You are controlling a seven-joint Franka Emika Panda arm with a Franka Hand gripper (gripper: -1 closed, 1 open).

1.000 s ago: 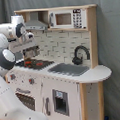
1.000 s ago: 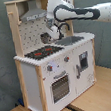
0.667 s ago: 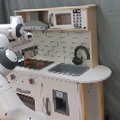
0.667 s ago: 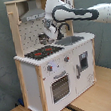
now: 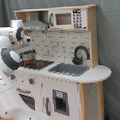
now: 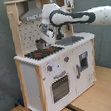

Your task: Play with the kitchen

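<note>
Kitchen on wooden tabletop, arm reaching over the stovetop.
Gripper low above a small metal pot at the stovetop's back, by the pegboard; fingers' state impossible to tell. Sink and black faucet on the first exterior view's right, microwave above. Gripper hidden behind the arm's white links in the first exterior view.

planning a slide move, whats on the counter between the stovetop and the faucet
In the first exterior view, the grey sink lies between the stovetop and the black faucet; its basin looks empty. The second exterior view shows the same order.
</note>
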